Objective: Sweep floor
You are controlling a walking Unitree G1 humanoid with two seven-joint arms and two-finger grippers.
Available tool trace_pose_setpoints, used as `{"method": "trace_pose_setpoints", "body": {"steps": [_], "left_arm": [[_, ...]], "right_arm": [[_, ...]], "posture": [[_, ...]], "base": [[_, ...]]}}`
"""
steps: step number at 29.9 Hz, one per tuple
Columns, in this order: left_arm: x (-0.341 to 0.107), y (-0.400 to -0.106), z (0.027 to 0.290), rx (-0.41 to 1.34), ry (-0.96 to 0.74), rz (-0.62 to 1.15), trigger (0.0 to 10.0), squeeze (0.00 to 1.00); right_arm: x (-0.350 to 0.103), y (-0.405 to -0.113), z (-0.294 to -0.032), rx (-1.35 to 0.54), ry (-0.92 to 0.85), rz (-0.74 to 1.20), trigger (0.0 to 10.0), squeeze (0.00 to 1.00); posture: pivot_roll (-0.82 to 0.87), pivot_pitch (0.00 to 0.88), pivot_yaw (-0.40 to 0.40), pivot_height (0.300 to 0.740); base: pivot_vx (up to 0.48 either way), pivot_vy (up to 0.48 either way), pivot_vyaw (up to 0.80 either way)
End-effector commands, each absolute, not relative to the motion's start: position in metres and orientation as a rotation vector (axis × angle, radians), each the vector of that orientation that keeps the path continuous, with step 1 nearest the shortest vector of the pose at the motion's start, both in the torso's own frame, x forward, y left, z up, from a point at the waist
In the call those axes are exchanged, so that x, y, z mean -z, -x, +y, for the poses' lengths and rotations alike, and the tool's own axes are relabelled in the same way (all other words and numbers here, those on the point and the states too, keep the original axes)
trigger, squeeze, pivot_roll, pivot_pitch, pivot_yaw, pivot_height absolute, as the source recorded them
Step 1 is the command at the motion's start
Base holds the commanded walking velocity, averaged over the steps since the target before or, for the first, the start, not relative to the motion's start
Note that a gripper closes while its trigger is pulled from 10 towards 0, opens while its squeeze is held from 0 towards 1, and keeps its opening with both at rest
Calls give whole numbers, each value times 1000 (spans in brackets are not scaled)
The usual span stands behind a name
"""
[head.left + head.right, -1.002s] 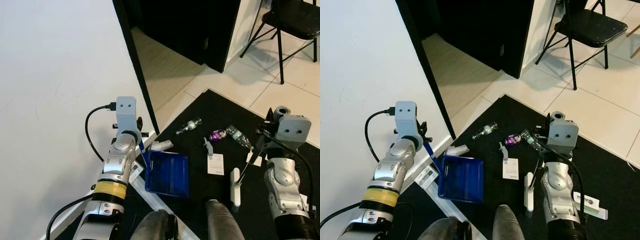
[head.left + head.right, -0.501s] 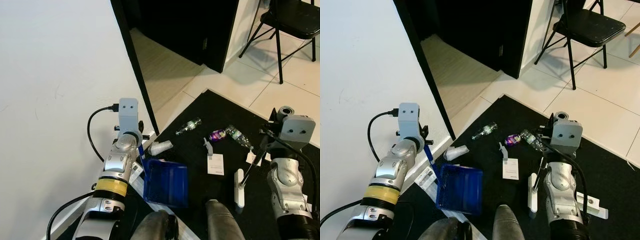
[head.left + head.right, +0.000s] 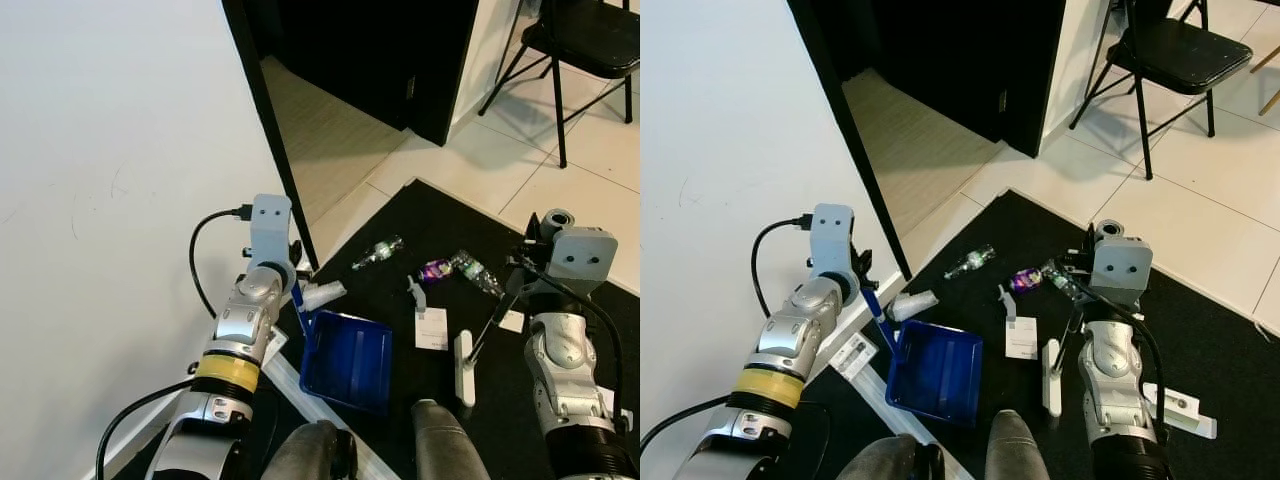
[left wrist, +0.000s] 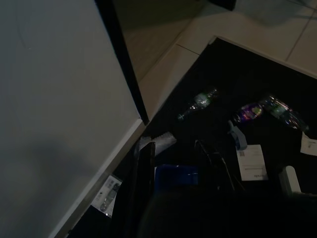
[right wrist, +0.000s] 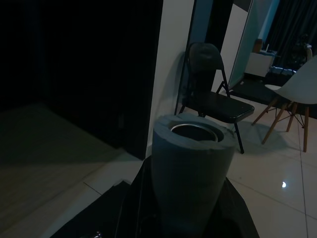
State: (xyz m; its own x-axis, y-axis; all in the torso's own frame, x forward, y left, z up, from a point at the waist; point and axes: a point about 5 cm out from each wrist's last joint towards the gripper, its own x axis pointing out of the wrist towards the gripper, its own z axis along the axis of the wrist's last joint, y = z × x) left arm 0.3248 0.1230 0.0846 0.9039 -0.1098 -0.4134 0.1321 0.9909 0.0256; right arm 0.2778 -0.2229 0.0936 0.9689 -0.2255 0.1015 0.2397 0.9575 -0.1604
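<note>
My left gripper is shut on the thin handle of a blue dustpan, which rests tilted on the black mat by the wall corner. My right gripper is shut on a broom handle with a grey foam top. The broom's white head lies on the mat to the right of the dustpan. Litter lies beyond them: a crumpled white wrapper, a clear bottle, a purple wrapper, a second plastic bottle and a white card.
A white wall and a dark door frame stand close on the left, with a dark doorway behind. A black folding chair stands on the tiles at the far right. A white strip lies by the mat's edge near my feet.
My left arm has swung right, carrying the dustpan a little toward the litter. The broom's head has slid slightly left, toward the dustpan.
</note>
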Motion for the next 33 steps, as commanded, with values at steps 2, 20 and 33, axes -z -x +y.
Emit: {"method": "trace_pose_setpoints", "body": {"steps": [2, 20, 33], "left_arm": [[-90, -329, 126, 124, -80, 389, 10000, 0], [-88, -329, 128, 115, -72, 408, 10000, 0], [-85, -329, 129, 107, -82, 421, 10000, 0]], "right_arm": [[-96, -279, -221, 226, 168, -106, 10000, 0], [-94, -278, -220, 221, 171, -96, 10000, 0], [-94, -278, -220, 214, 175, -98, 10000, 0]], "posture": [[-152, 115, 114, 740], [-152, 114, 112, 740], [-155, 112, 111, 740]], "base": [[0, -150, 0], [0, -421, 0], [0, 0, 0]]}}
